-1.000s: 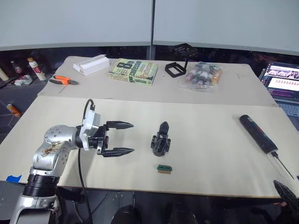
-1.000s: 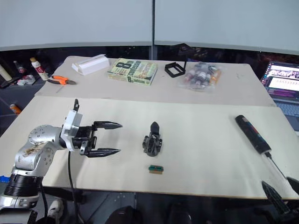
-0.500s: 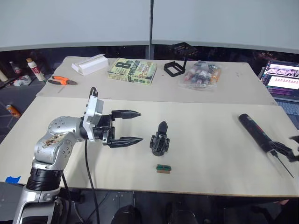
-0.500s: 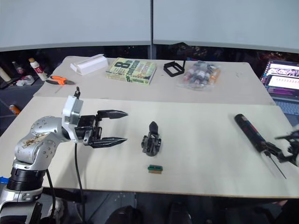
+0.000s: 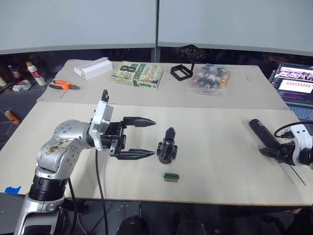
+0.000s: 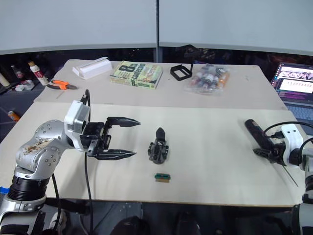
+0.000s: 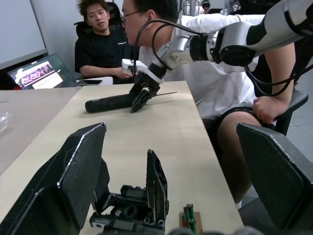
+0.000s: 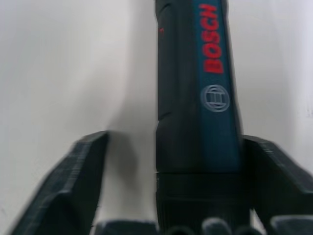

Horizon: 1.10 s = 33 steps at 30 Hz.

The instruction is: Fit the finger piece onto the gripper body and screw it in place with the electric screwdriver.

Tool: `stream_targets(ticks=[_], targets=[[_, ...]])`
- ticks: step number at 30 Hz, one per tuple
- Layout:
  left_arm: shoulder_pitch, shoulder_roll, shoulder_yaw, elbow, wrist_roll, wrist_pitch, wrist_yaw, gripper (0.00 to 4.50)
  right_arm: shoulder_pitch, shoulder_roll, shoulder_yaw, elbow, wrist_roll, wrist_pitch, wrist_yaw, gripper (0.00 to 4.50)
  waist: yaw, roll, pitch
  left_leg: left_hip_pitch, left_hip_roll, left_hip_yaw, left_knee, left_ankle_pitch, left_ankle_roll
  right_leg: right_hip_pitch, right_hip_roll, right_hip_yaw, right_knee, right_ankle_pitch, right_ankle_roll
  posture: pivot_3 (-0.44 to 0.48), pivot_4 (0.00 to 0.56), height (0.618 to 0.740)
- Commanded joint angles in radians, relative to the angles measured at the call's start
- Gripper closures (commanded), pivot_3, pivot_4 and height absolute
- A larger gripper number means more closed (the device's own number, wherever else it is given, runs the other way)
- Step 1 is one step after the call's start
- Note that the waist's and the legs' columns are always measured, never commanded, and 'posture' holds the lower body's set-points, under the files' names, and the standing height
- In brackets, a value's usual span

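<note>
Claws are being observed spread on both arms. The left gripper [image 5: 145,138] is being held wide, nothing between its fingers [image 7: 80,176], just beside the gripper body [image 5: 167,148], which is standing apart from it near the middle of the front table [image 5: 220,161], pointed finger upward. In the left wrist view the body is lying between the two fingers without touching either. The right gripper [image 8: 171,186] is being held released around the bit end of the electric screwdriver [image 6: 258,135]; its fingers [image 8: 78,181] are flanking the barrel with a gap showing on at least one side, so no clamping is being recorded. The screwdriver is lying flat near the table's right edge. A small green-and-tan block [image 5: 171,176] is lying just in front of the gripper body. Two seated persons [image 7: 105,41] are being seen beyond the table in the left wrist view.
</note>
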Motion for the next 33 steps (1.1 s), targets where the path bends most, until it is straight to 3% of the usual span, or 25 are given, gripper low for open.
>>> stream_targets(ticks=[1, 3, 7, 11, 14, 18, 22, 30, 32, 33], targets=[[-0.026, 0.007, 0.012, -0.03, -0.017, -0.005, -0.001, 0.0, -0.001, -0.01, 0.008, -0.005, -0.009, 0.002, 0.049, 1.86, 0.0, 0.0, 0.0, 0.0, 0.001, 0.0, 0.0, 0.0, 0.0, 0.0, 0.0, 0.0, 0.0, 0.0, 0.0, 0.0, 0.15, 0.74], [-0.026, 0.005, 0.01, -0.029, -0.016, -0.005, 0.0, 0.0, 0.008, -0.017, 0.002, -0.017, -0.014, -0.018, 0.042, 2.5, 0.0, 0.0, 0.0, 0.001, 0.001, 0.0, 0.0, 0.0, 0.0, 0.0, 0.0, 0.001, 0.0, 0.0, -0.001, 0.0, 0.15, 0.74], [-0.021, 0.001, 0.005, -0.028, -0.013, -0.011, -0.004, 0.0, 0.041, -0.039, -0.029, -0.119, 0.021, -0.014, 0.097, 2.54, 0.0, 0.0, 0.0, 0.001, 0.001, 0.0, 0.0, 0.0, -0.001, 0.001, 0.0, 0.001, 0.0, 0.001, -0.002, 0.0, 0.15, 0.74], [-0.007, 0.0, 0.008, -0.032, -0.009, -0.034, -0.02, 0.0, 0.241, -0.098, -0.109, -0.659, 0.177, 0.192, 0.217, 2.54, 0.003, 0.01, 0.005, 0.0, 0.001, -0.001, 0.0, 0.0, -0.001, 0.0, -0.001, 0.004, 0.0, 0.001, -0.002, 0.0, 0.15, 0.74], [0.009, -0.001, 0.007, -0.039, -0.008, -0.048, -0.027, 0.0, 0.401, -0.116, -0.155, -1.004, 0.231, 0.371, 0.17, 2.54, 0.005, 0.013, 0.005, -0.003, 0.001, -0.001, -0.001, 0.0, -0.001, -0.004, -0.002, 0.006, 0.003, 0.003, -0.006, 0.0, 0.15, 0.74], [0.019, -0.006, 0.005, -0.048, -0.01, -0.044, -0.017, 0.0, 0.516, -0.081, -0.171, -1.268, 0.268, 0.51, 0.079, 2.54, 0.011, 0.011, 0.006, -0.004, 0.002, -0.001, 0.0, 0.001, -0.002, -0.005, -0.001, 0.005, 0.002, 0.003, -0.005, 0.0, 0.15, 0.74], [0.039, 0.006, -0.004, -0.062, -0.009, -0.035, -0.027, 0.0, 0.568, -0.041, -0.128, -1.344, 0.262, 0.516, 0.026, 2.54, 0.018, 0.01, 0.006, -0.005, 0.0, -0.001, 0.0, 0.0, 0.0, -0.005, -0.001, 0.004, 0.001, 0.0, 0.0, 0.0, 0.15, 0.74], [0.039, 0.011, -0.003, -0.072, -0.009, -0.029, -0.027, 0.0, 0.564, -0.018, -0.019, -1.244, 0.205, 0.441, -0.004, 2.54, 0.026, 0.009, 0.007, -0.007, -0.002, -0.001, 0.001, 0.0, 0.0, -0.006, -0.001, 0.0, 0.001, 0.001, 0.0, 0.0, 0.15, 0.74], [0.039, 0.013, -0.002, -0.073, -0.008, -0.03, -0.029, 0.0, 0.556, -0.02, -0.007, -1.22, 0.196, 0.426, -0.004, 1.46, 0.024, 0.009, 0.007, -0.006, -0.002, -0.001, 0.0, 0.0, 0.0, -0.006, -0.001, 0.0, 0.001, 0.0, 0.0, 0.0, 0.15, 0.74], [0.039, 0.014, -0.001, -0.074, -0.008, -0.03, -0.03, 0.0, 0.553, -0.027, -0.003, -1.214, 0.198, 0.421, 0.003, 1.17, 0.024, 0.009, 0.006, -0.006, -0.002, -0.001, 0.0, 0.0, 0.0, -0.006, -0.001, 0.0, 0.001, 0.0, 0.0, 0.0, 0.15, 0.74]])
